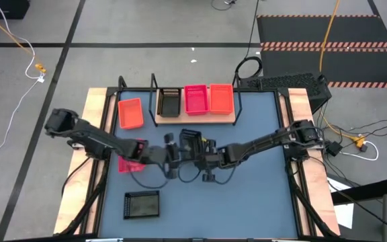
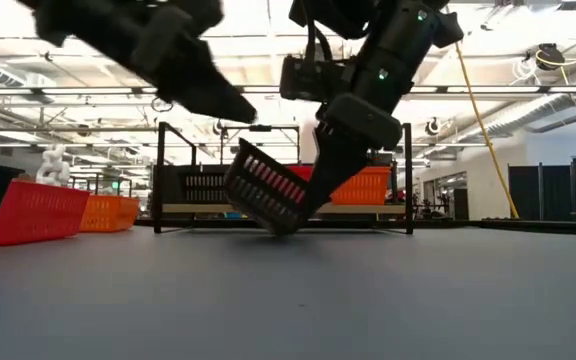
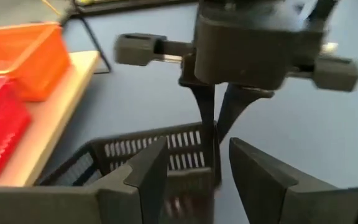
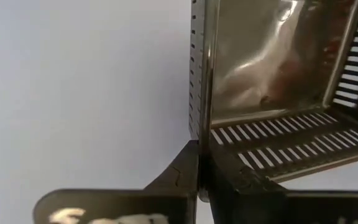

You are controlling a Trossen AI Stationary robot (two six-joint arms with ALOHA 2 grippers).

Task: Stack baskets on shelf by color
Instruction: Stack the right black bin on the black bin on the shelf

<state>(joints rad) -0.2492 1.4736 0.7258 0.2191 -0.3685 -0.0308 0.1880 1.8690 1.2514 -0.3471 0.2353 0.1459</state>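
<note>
- Right gripper [image 2: 313, 200]: its 2 fingers are pinched shut on one wall of a black basket [image 2: 268, 190], which hangs tilted above the blue tabletop [image 2: 368, 290], one corner low and close to the surface. The right wrist view confirms the wall clamped between the pads.
- Left gripper [image 3: 194, 177]: jaws partly open, holding nothing, poised just beside the same black basket near the table's centre.
- Shelf [image 1: 195, 119]: stands at the far edge of the table and carries 3 baskets in a row: a black one [image 1: 169, 102], a pinkish-red one [image 1: 195, 99] and an orange one [image 1: 221, 97].
- Loose baskets: an orange basket [image 1: 130, 112] lies left of the shelf; a pinkish-red basket [image 1: 130, 161] lies partly under the left arm; another black basket [image 1: 142, 204] rests near the front edge.
- Risk 1: the grip is on a single thin wall, so the basket may swing or slip free if moved quickly.
- Risk 2: the tilted basket's low corner may drag on the tabletop, or catch the shelf's wire frame on approach.
- Risk 3: the 2 grippers are close together; a poorly timed move could make them collide or knock the basket loose.
- Risk 4: a tilted release over the black basket on the shelf could leave the stack askew rather than nested.
</note>
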